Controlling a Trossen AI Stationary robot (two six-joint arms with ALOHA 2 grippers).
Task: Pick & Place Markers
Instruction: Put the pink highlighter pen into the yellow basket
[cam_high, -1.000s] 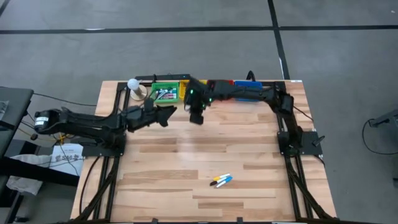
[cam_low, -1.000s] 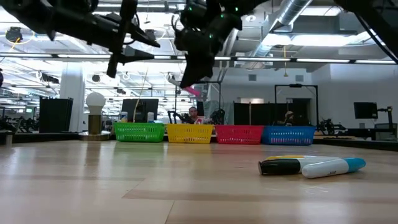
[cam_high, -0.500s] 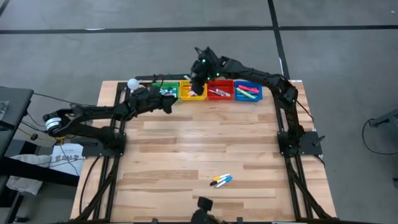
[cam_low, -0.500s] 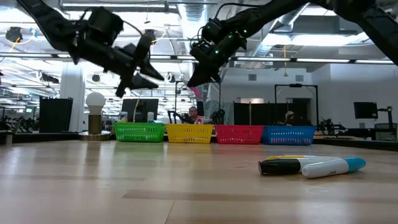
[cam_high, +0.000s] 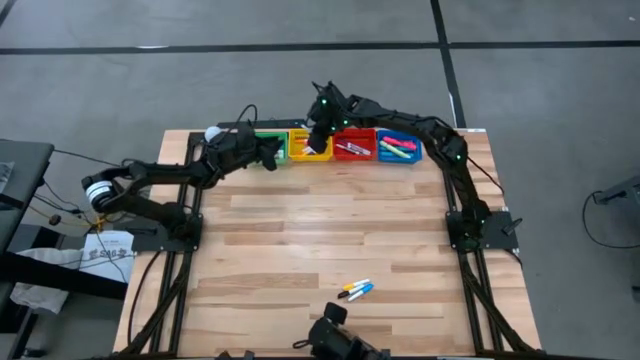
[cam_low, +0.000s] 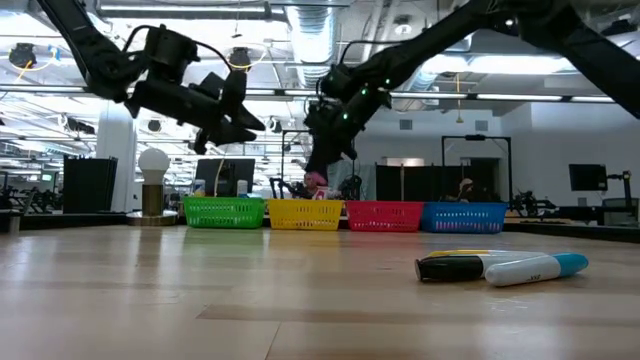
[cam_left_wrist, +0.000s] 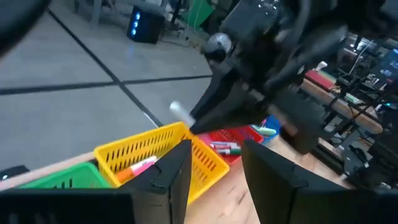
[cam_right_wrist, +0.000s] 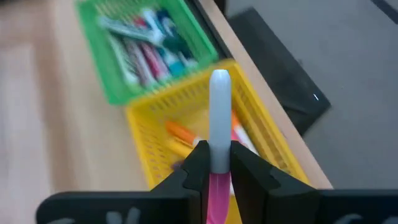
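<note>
My right gripper (cam_high: 317, 137) hangs over the yellow bin (cam_high: 300, 150) at the table's far edge, shut on a pink-and-white marker (cam_right_wrist: 218, 106). My left gripper (cam_high: 270, 152) is open and empty, in the air over the green bin (cam_high: 258, 140) just left of it. Several markers lie in the green bin (cam_right_wrist: 146, 43), the yellow bin (cam_right_wrist: 180, 134), the red bin (cam_high: 352, 148) and the blue bin (cam_high: 398, 148). Three more markers (cam_high: 356, 290) lie flat on the wood near the near edge; the low view shows them as a dark one (cam_low: 450, 266), a yellow one and a white-and-blue one (cam_low: 535, 267). My right gripper pinches the marker between its two fingers on the pink part of the barrel (cam_right_wrist: 214, 180). The marker runs along the fingers, and its white end (cam_right_wrist: 219, 87) sticks out past the fingertips. The fingers come from above, slanting down, and the marker is lifted clear above the yellow bin.
The four bins stand in a row along the far edge. A white ball on a small stand (cam_high: 214, 136) sits left of the green bin. The bare wooden tabletop (cam_high: 300, 240) stretches between the bins and the three loose markers. Dark objects (cam_high: 335, 340) show at the near edge.
My right gripper has carried the marker from above the table's middle toward the far edge, over the yellow bin, and has come down toward it, staying shut. My left gripper has moved toward the far edge, up to the green bin.
</note>
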